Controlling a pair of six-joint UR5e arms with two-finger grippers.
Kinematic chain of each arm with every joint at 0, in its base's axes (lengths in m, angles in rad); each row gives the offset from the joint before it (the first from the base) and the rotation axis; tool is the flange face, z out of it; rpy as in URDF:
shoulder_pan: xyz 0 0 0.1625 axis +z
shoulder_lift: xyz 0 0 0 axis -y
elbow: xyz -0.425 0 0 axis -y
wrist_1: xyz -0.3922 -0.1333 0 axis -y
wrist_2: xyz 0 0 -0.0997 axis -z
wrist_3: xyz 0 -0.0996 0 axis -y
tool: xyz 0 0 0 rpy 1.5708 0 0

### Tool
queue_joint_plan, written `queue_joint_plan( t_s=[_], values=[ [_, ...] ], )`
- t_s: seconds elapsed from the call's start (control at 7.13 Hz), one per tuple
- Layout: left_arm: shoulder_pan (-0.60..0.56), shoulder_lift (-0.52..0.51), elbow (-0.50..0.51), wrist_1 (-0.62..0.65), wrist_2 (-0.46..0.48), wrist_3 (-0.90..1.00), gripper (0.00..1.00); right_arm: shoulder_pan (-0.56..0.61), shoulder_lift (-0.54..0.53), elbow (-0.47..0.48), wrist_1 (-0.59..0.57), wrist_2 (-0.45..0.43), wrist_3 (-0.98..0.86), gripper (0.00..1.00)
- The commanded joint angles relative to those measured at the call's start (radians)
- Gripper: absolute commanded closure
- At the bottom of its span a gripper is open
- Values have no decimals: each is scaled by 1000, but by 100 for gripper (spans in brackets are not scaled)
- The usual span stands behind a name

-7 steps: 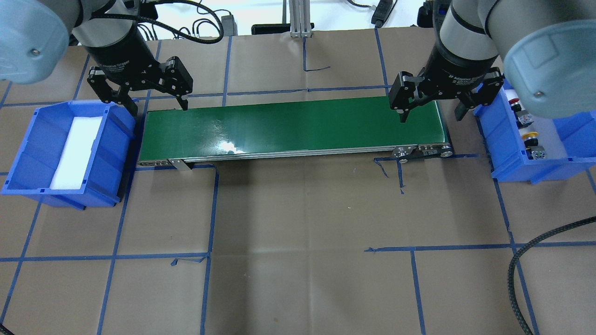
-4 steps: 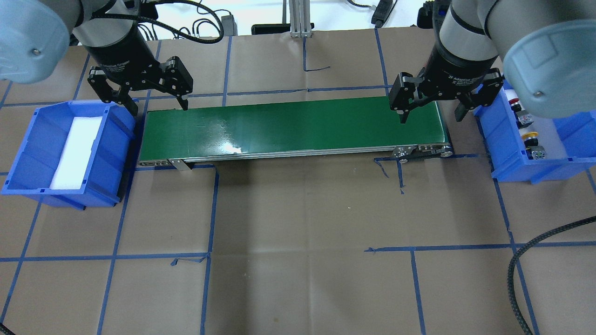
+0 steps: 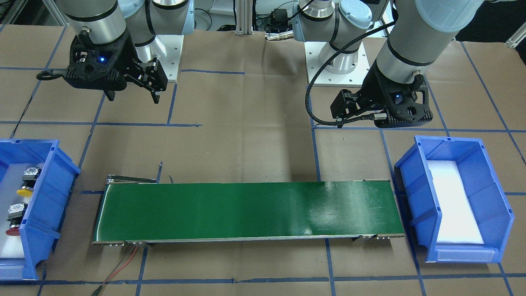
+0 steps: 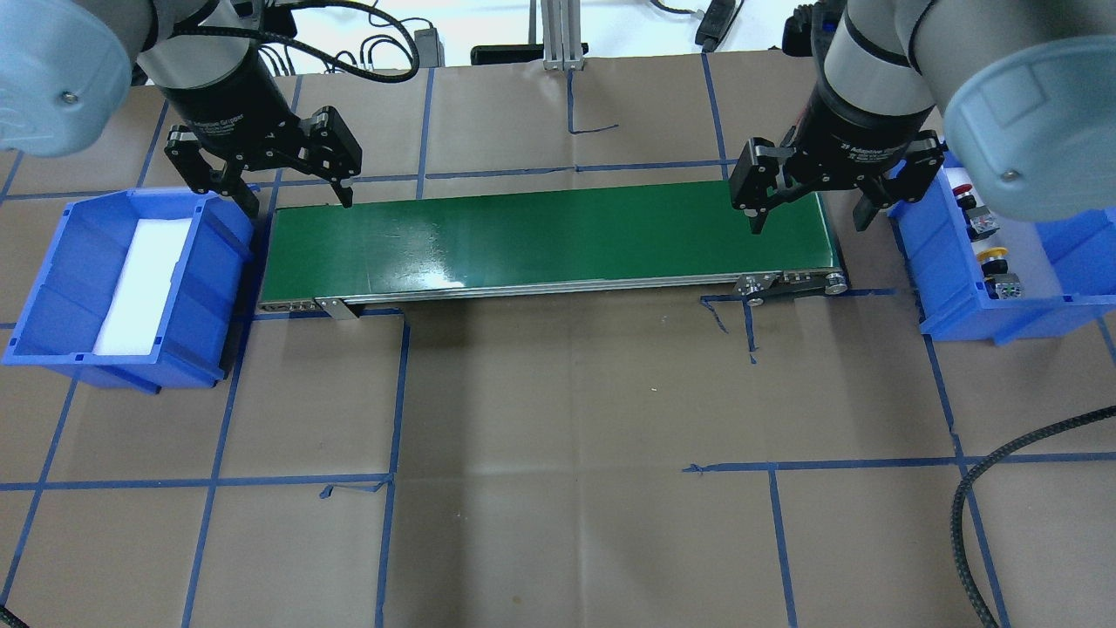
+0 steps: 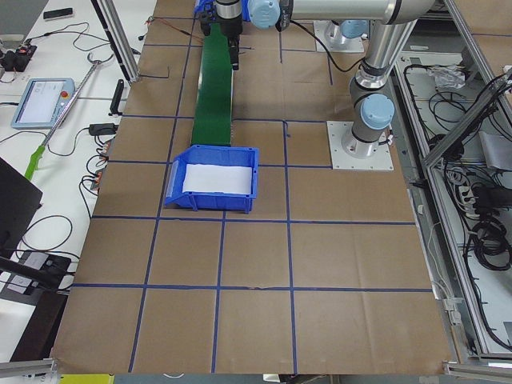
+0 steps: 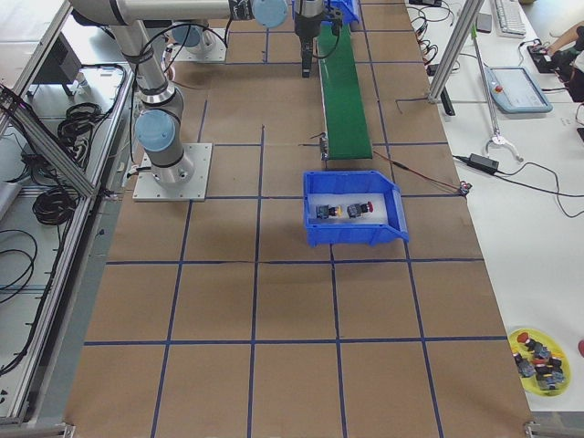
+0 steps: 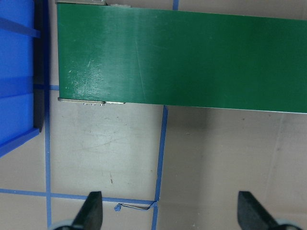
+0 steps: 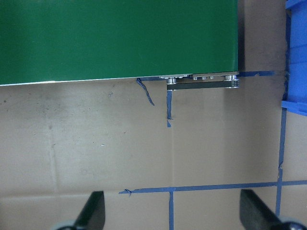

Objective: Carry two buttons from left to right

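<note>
The 2 buttons lie in the blue bin (image 4: pixel 946 301) at the robot's right end of the table (image 4: pixel 567 410). Each is on its side, cap pointing away from the robot, and they do not touch. The red-capped button (image 4: pixel 962 189) is the farther one from the robot and the yellow-capped button (image 4: pixel 993 256) the nearer. Their rear blocks are too small to make out in detail. In the overhead view the right arm's grey elbow (image 4: pixel 1020 113) covers much of this bin, and the front-facing view cuts the bin off at its edge.

The right hand (image 4: pixel 809 222) hangs above the table by the right end of the green belt (image 4: pixel 549 240), near the bin. Its fingers (image 8: pixel 93 211) are spread wide with nothing between them. The left hand (image 4: pixel 298 202) hangs by the belt's other end, fingers (image 7: pixel 91 211) equally wide apart and holding nothing, next to a second blue bin (image 4: pixel 52 288) that contains only a white foam pad (image 4: pixel 144 283)
</note>
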Motion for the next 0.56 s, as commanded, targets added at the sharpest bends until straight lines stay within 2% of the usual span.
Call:
queue_joint_plan(
  t_s=[0.0, 0.42],
  values=[
    [0, 0, 0, 0, 0, 0, 0, -9, -2, 0, 0, 0, 0, 0],
    [0, 0, 1, 0, 0, 0, 0, -5, 2, 1, 4, 2, 0, 0]
  ],
)
